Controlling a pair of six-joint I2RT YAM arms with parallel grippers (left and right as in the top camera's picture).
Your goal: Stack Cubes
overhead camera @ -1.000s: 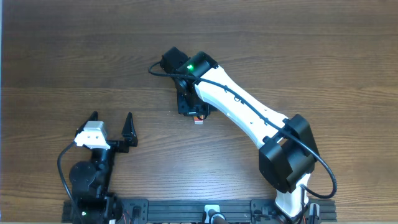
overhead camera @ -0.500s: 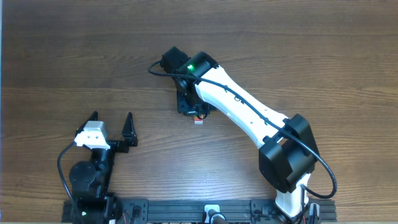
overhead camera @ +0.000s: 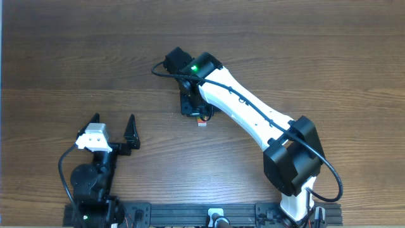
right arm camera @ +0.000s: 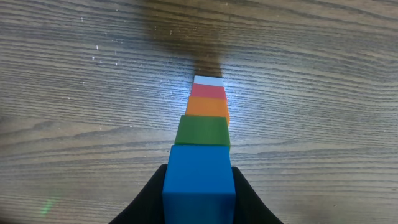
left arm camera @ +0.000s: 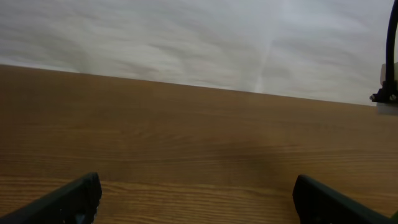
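Atop the green cube (right arm camera: 202, 132), the blue cube (right arm camera: 199, 177), judged light and rigid, is clamped at its side faces by the right end effector (right arm camera: 199, 190); the left end effector (overhead camera: 113, 118) is spread apart.

Wood-grain desk (overhead camera: 329, 63), pale wall (left arm camera: 155, 43) behind.
Dark brown surface, grain running left to right; at the far edge, plain whitish wall with soft grey mottling and one faint lighter streak; even, diffuse light.
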